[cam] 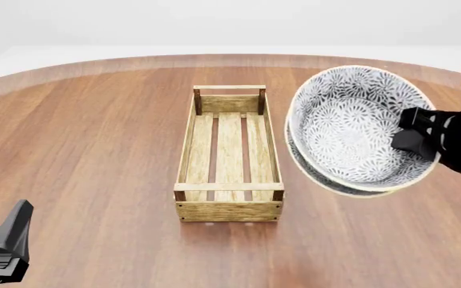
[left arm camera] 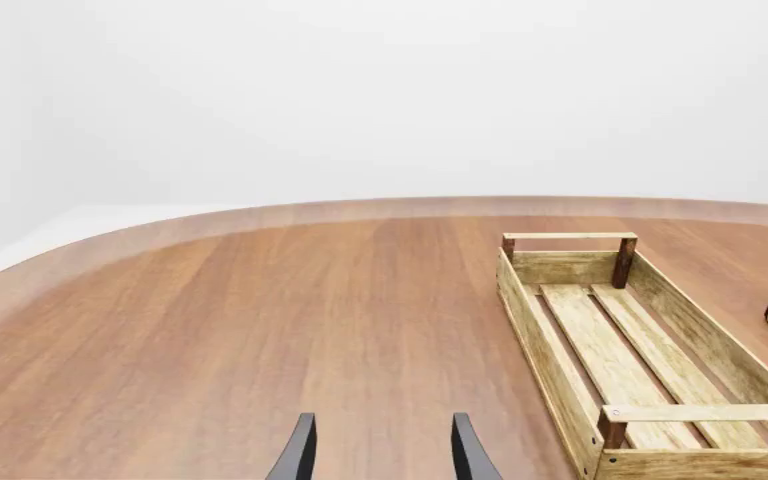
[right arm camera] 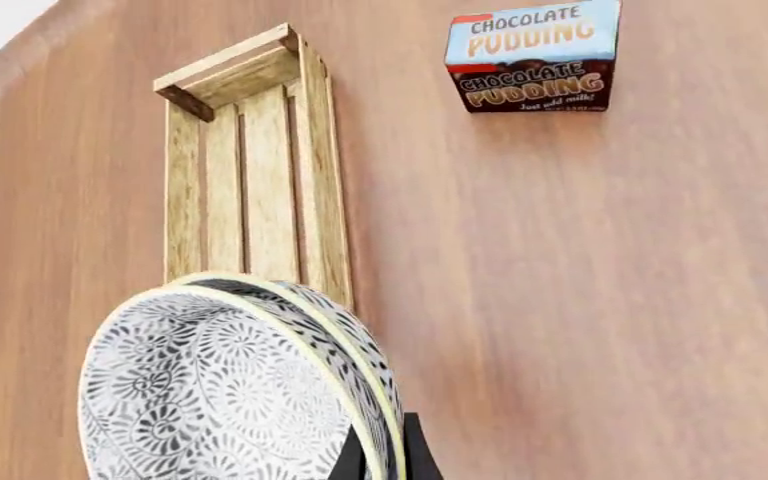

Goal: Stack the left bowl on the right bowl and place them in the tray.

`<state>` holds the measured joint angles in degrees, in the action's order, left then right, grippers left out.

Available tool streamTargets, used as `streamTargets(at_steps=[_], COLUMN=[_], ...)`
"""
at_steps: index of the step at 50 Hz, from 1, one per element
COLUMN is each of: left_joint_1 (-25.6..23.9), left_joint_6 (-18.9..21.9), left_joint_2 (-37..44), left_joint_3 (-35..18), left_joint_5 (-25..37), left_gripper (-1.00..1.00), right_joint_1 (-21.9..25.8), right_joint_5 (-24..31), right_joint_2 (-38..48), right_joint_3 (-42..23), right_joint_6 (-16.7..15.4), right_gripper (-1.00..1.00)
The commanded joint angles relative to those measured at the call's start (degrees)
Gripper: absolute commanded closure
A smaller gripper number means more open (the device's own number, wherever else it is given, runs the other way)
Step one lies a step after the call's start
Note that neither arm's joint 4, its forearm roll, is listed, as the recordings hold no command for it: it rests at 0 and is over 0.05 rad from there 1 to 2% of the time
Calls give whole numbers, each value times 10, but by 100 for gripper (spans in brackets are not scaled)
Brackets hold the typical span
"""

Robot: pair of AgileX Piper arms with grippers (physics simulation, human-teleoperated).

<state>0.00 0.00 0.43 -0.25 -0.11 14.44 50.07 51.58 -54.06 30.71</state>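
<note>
Two patterned bowls (cam: 350,129), nested one inside the other, are held in the air by the right gripper (cam: 410,132), whose jaws are clamped on the doubled rim at the stack's right side; the stack is tilted so its inside faces the front camera, to the right of the tray (cam: 228,207). The tray lies empty at mid-table, its long side running away from the arms. The left gripper (left arm camera: 384,455) is seen low at the near left, jaws apart, nothing between them, well apart from the tray. Only the left fingertips are shown in its wrist view, and the chocolate pudding box (right arm camera: 534,55) is cut off there at the edge; in the front view it is hidden
</note>
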Motion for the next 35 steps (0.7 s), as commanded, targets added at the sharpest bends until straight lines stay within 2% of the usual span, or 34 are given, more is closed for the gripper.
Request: streamTargets(at_steps=[1,4,7,8,10,13,18,20,30,35], left_joint_1=[0,0,0,0,0,0,0,0,0,0], left_joint_6=[0,0,0,0,0,0,0,0,0,0], left_joint_2=[0,0,0,0,0,0,0,0,0,0], left_joint_3=[0,0,0,0,0,0,0,0,0,0], left_joint_5=[0,0,0,0,0,0,0,0,0,0], left_gripper=[-100,-100,-100,-100,-100,-100,-100,-100,-100,-100], right_joint_1=[13,25,25,44,44,52,58,64,73,79], right_joint_5=[30,25,25,16,17,8,1,-14,-36,-46], right_joint_2=[82,117,117,162,162,224,257,308,385,391], right_joint_3=[-147,-172,-173,-206,-206,-258,-280,-304,-348,-343], right_joint_6=[-17,-17,-17,-5,-5,-2,2,8,20,25], right_gripper=[100,100,100,100,100,100,100,100,100,100])
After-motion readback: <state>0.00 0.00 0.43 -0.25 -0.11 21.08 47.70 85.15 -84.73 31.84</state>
